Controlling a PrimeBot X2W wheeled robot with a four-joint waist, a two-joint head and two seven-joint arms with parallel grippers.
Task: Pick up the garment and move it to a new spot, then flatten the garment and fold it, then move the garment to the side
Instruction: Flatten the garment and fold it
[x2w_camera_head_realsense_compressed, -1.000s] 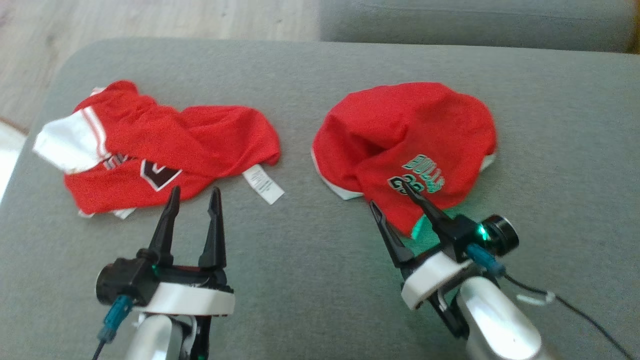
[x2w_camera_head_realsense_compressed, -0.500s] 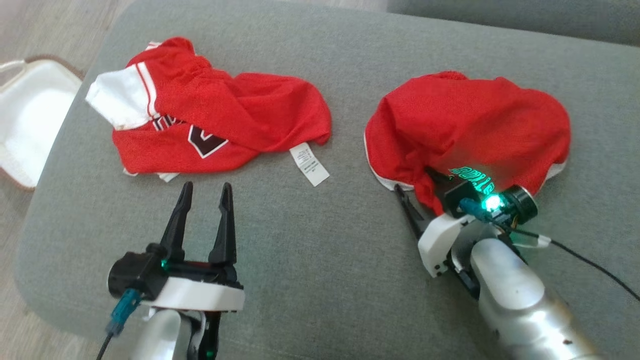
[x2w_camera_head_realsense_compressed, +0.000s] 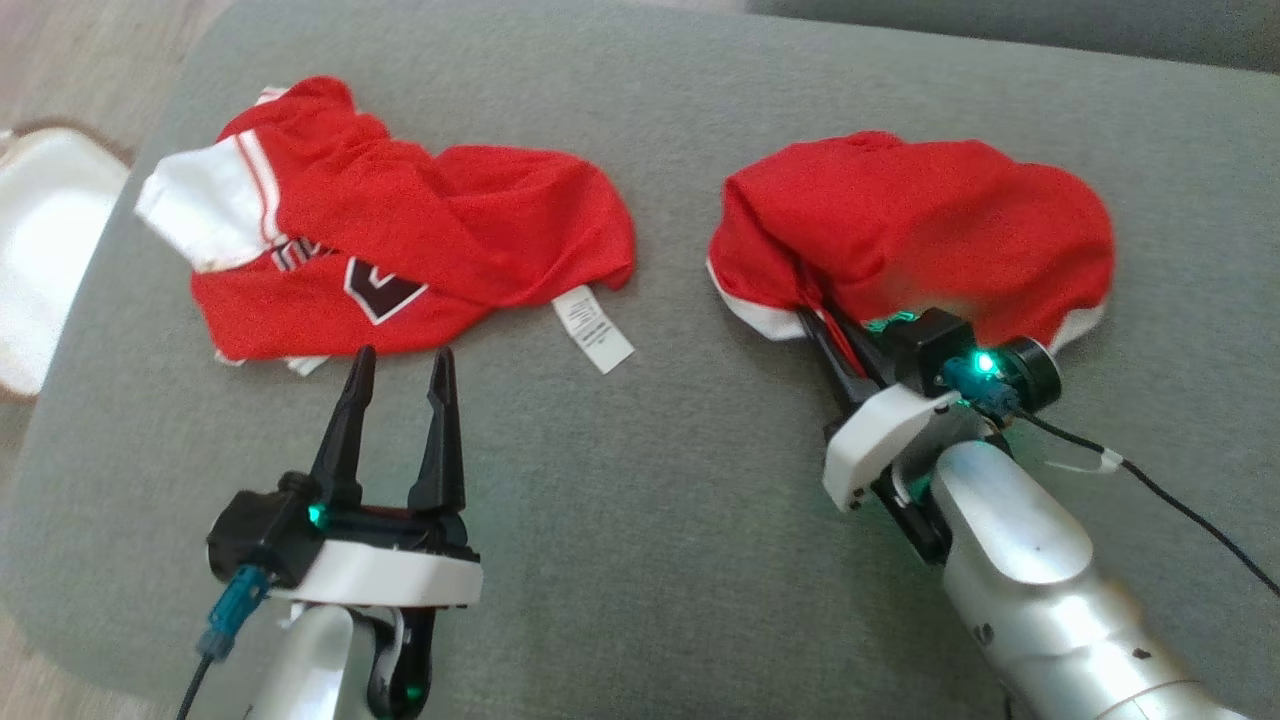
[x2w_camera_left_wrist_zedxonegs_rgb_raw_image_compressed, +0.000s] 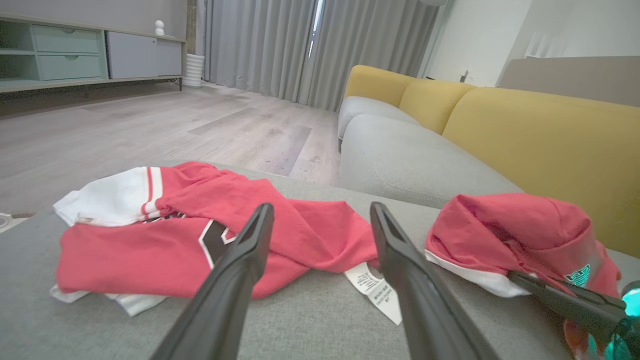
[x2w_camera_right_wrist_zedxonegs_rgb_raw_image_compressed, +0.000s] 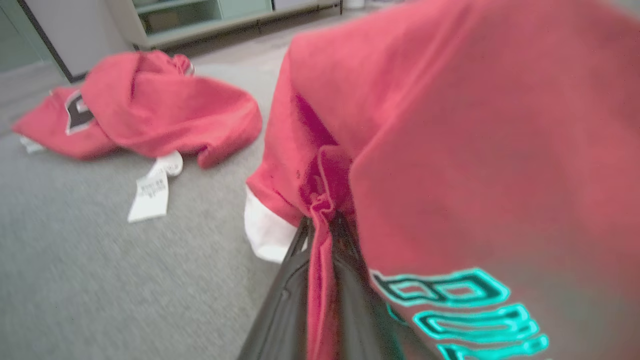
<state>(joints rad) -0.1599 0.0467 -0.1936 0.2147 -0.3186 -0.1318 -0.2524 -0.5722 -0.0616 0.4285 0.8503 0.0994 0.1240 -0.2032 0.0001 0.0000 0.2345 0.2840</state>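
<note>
one loose garment (x2w_camera_head_realsense_compressed: 450, 220) and one pinched garment (x2w_camera_head_realsense_compressed: 930, 220) share one cushion (x2w_camera_head_realsense_compressed: 640, 500).

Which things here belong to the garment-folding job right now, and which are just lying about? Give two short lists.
In the job: red garment with green lettering; right gripper, shut on its edge; left gripper, open; grey cushion it lies on.
Lying about: other red garment with white panel; white object on the floor.

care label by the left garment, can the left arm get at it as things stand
Probably yes. The care label lies flat on bare cushion, just right of the open left gripper, with nothing between them. The right gripper is away, shut on the other garment.
</note>
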